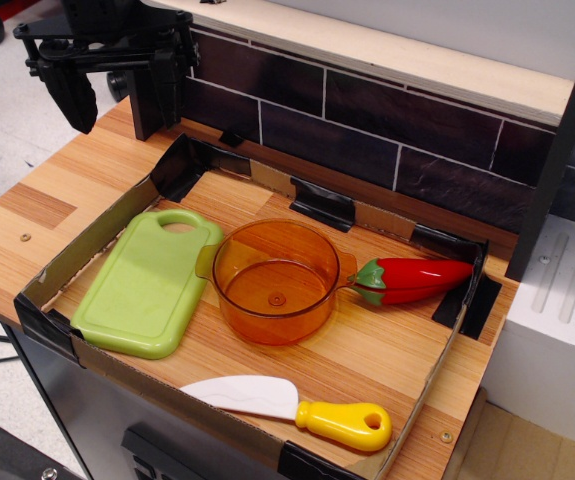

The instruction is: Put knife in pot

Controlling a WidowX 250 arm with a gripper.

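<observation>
Here knife lies well apart from pincer.

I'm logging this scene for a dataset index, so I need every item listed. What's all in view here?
knife: one, white blade with yellow handle, near front edge of the tray, lying flat.
pot: one, translucent orange, centre of the tray, upright and empty.
cutting board: one, light green, left of the pot.
chili pepper: one, red with green stem, right of the pot.
cardboard tray: one, brown with black tape at the corners, on the wooden table.
tile backsplash: dark, behind the tray.
claw: one, black, open, raised above the table's back left corner, holding nothing.
</observation>
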